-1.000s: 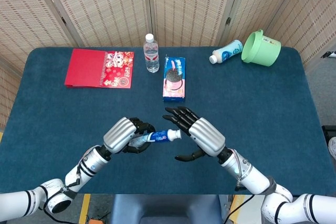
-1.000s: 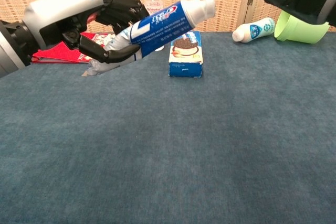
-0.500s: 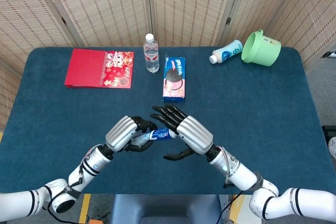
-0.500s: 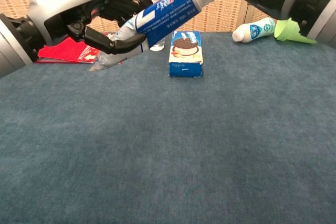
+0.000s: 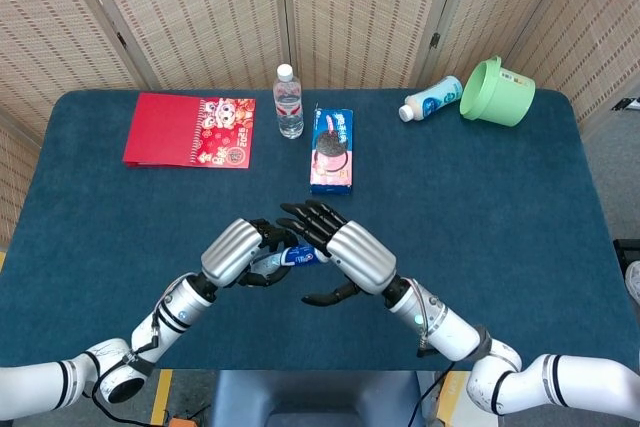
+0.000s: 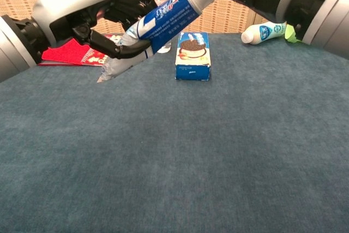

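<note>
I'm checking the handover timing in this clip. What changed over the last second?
The right hand moved left toward the left hand, staying open over the cap end of the toothpaste tube; it does not grip the tube. The left hand kept holding the tube, tilting its cap end higher. The cookie box, water bottle, red booklet, white bottle and green cup stayed put.

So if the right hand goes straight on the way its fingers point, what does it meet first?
Probably the toothpaste tube held by the left hand: the right hand already reaches over its cap end, though contact is unclear.
</note>
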You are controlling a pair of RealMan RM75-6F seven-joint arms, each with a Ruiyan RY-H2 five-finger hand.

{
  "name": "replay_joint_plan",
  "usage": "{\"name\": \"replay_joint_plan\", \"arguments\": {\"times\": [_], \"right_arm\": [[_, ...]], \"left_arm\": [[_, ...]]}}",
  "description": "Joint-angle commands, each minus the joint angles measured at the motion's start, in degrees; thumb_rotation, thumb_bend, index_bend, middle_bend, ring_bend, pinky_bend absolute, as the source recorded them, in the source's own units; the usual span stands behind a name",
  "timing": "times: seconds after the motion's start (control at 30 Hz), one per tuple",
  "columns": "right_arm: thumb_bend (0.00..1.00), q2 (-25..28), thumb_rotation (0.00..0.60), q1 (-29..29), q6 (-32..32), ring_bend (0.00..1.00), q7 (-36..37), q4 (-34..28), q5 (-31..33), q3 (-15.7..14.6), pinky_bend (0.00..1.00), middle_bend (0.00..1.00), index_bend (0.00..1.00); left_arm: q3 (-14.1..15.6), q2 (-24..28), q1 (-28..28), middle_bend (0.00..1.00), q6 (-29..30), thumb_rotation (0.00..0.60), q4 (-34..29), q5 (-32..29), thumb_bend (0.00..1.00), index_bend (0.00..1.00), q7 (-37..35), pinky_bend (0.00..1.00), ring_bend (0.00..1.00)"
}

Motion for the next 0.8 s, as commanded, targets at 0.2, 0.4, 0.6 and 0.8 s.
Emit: {"name": "replay_joint_plan", "arguments": {"times": [0.2, 0.4, 0.6, 0.8], "right_arm": [[0.0, -0.1, 0.007, 0.2, -0.4, 0.0, -0.5, 0.3, 0.5, -0.5, 0.0, 0.0, 0.0], [0.0, -0.5, 0.007, 0.4, -0.4, 0.0, -0.9, 0.6, 0.5, -0.8, 0.0, 0.0, 0.0], [0.0, 1.4, 0.007, -1.2, 2.7, 0.0, -1.0, -0.6, -1.2, -1.3, 0.0, 0.0, 0.0], [0.0, 6.7, 0.008, -4.1, 6.5, 0.0, -1.3, -2.6, -2.2, -1.8, 0.0, 0.0, 0.0]], "left_arm": [[0.2, 0.7, 0.2, 0.83, -0.1, 0.6, 0.4, -0.1, 0.59, 0.75, 0.0, 0.55, 0.72], [0.2, 0.9, 0.3, 0.83, 0.1, 0.6, 0.3, 0.0, 0.59, 0.75, -0.1, 0.55, 0.72], [1.3, 1.0, 0.8, 0.83, -0.1, 0.6, 1.7, 0.3, 0.59, 0.75, 0.1, 0.55, 0.72], [3.5, -0.1, 1.2, 0.83, -0.7, 0.6, 7.1, 1.6, 0.58, 0.74, 2.7, 0.54, 0.72]]}}
